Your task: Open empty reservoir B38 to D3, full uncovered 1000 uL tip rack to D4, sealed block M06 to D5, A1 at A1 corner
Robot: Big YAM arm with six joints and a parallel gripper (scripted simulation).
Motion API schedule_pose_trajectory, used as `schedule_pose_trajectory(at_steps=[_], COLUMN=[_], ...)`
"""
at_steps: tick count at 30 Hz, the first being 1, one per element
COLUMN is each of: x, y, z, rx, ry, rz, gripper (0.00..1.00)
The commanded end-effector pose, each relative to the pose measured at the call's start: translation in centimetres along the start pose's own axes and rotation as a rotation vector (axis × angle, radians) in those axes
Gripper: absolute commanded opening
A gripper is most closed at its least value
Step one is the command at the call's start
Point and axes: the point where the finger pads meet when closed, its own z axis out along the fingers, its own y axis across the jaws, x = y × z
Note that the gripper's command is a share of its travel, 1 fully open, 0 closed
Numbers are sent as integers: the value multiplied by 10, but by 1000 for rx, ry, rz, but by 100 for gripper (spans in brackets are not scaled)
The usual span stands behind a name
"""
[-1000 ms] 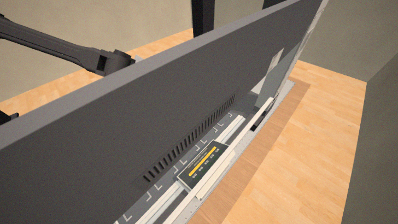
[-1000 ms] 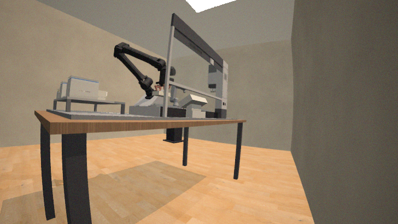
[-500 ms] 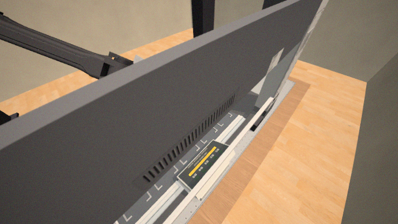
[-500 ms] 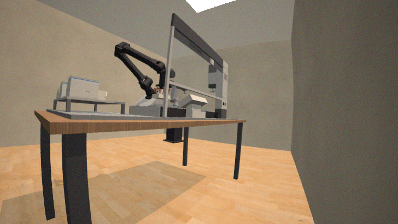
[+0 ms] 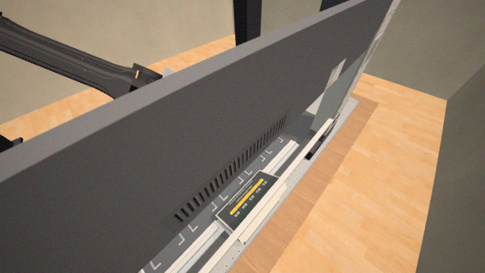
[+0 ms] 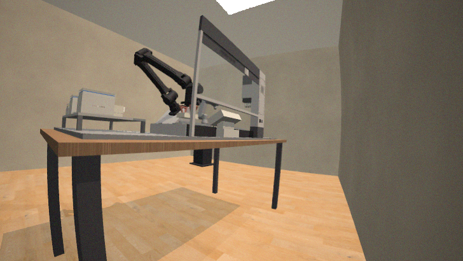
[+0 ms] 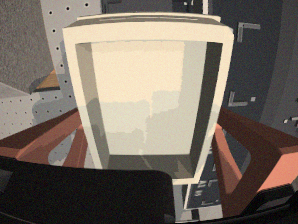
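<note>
In the wrist view my gripper (image 7: pixel 149 110) is shut on the one-well reservoir (image 7: pixel 149 90), a cream open tub with one empty cavity. Its red-brown fingers press on the two long sides. In the exterior view the gripper (image 6: pixel 183 110) hangs low behind the machine's front post, between the SHELF (image 6: pixel 103 118) and the deck. Which deck position lies below it I cannot tell.
Pale boxes (image 6: pixel 96 102) stand on the SHELF at the left. In the top view a big grey machine panel (image 5: pixel 190 142) hides most of the arm (image 5: pixel 78 66). Below it lie the deck's white brackets (image 5: pixel 217 200) and a dark label plate (image 5: pixel 246 200).
</note>
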Motion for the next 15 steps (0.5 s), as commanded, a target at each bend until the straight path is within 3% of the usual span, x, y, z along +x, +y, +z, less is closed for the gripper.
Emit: schedule_pose_trajectory(at_steps=[1,14,15], x=[0,0,1], y=[-1,0,-5], z=[7,26,25], rx=[-1,-2,11], ry=[1,1,0], rz=[-14,-14,-9], gripper=[0,0,0])
